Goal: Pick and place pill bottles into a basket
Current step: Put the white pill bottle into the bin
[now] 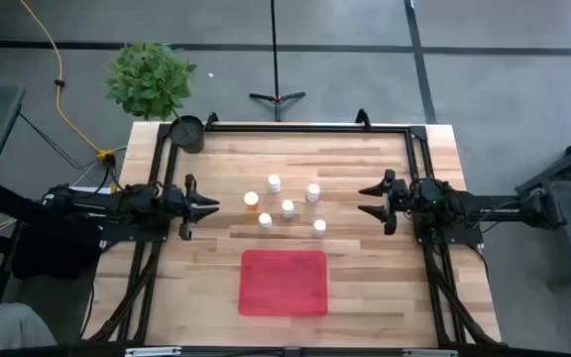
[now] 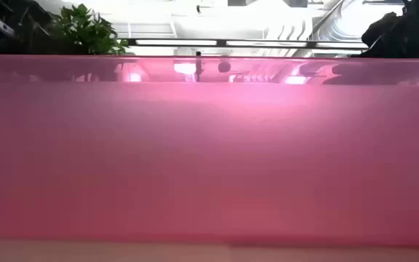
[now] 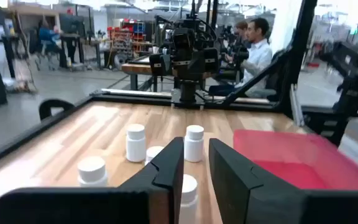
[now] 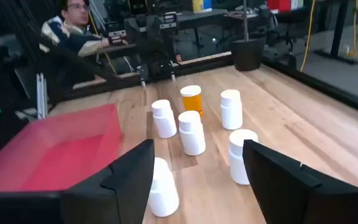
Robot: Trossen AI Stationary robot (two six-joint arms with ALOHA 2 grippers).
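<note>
Several small pill bottles with white caps (image 1: pixel 287 207) stand upright in a loose cluster at the table's middle; one has an orange body (image 1: pixel 252 199) (image 4: pixel 192 99). The basket, a flat red tray (image 1: pixel 284 283), lies on the table nearer the front edge; its wall (image 2: pixel 209 160) fills the low view. My left gripper (image 1: pixel 211 205) (image 3: pixel 196 163) hovers left of the cluster, partly open and empty. My right gripper (image 1: pixel 363 198) (image 4: pixel 197 168) hovers right of the cluster, open, with nothing between its fingers. Both point level toward the bottles.
A dark round pot (image 1: pixel 187 132) stands at the table's far left corner, with a green plant (image 1: pixel 150 79) and a tripod stand (image 1: pixel 277 97) on the floor behind. Black frame rails (image 1: pixel 295 126) run along the table's far and side edges. People sit beyond the table (image 3: pixel 257 46).
</note>
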